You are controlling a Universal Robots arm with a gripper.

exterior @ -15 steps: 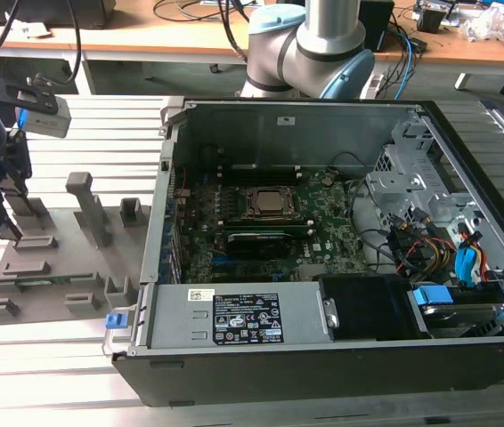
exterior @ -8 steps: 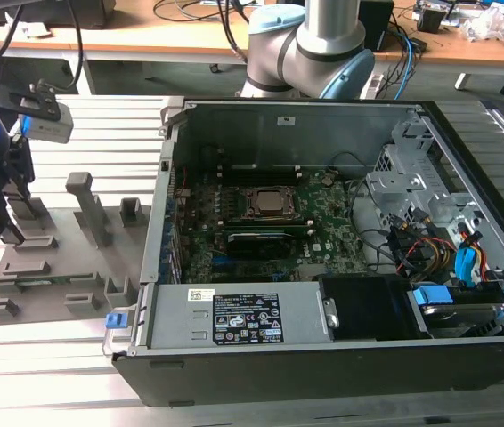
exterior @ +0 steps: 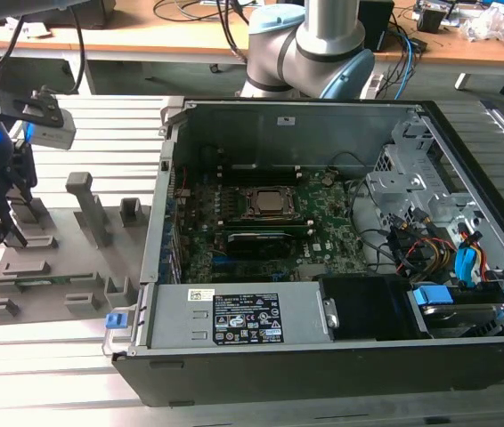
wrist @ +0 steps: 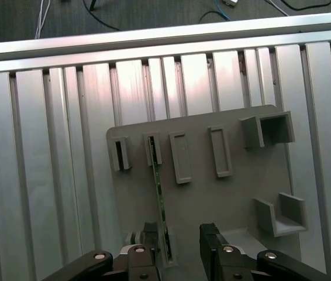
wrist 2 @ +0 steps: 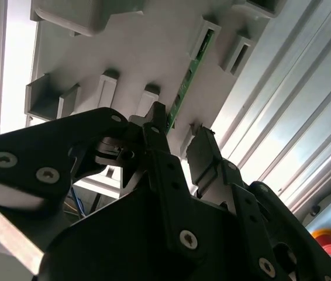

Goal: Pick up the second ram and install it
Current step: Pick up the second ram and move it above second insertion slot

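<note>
Two fingers (wrist: 210, 239) stood apart astride the second ram (wrist: 159, 193) in its grey fixture plate (wrist: 235, 193), but I judged the off-centre stick could tilt when they closed.

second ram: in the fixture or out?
In. The second ram stands on edge in slots of the grey fixture plate; the gripper is open, straddling one end.
</note>
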